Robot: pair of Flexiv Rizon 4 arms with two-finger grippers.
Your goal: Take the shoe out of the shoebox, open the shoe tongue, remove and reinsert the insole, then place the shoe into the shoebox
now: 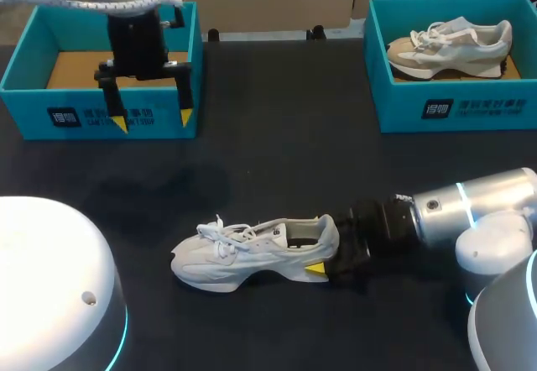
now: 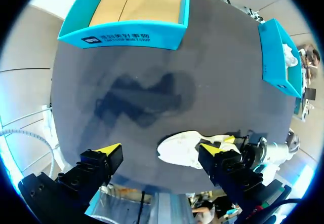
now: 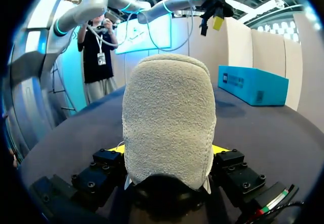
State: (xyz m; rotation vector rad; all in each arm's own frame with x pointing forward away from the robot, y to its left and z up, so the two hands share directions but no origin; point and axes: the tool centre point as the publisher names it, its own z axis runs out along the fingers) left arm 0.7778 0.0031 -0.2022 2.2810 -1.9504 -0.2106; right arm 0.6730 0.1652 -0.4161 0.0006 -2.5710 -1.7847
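Shoe [image 1: 252, 252] lay on its sole on the dark table [image 1: 277, 153], outside both boxes, with its heel seated between the fingers of the right gripper [image 1: 323, 252]. The right wrist view showed the fuzzy heel filling the gap, a yellow tip pressed against each side, so those fingers were closed on the heel at roughly the heel's width. From there the shoe's long axis ran straight out ahead of the fingers, with the toe and laces at the far end.

The left gripper [image 1: 153, 121] hung above the front wall of the empty shoebox [image 1: 101, 119], fingers spread wide and holding nothing. The shoe sat well apart from them, down on the table and off to one finger's side.

The right arm was clearly the nearer one and already had the shoe pinned. Opening the tongue looked like the step at hand. It would likely fall to the left fingers, which would have to come down onto the laced end, the part farthest from the right fingers. A second shoe [image 1: 449, 48] rested in the other shoebox [image 1: 453, 107].
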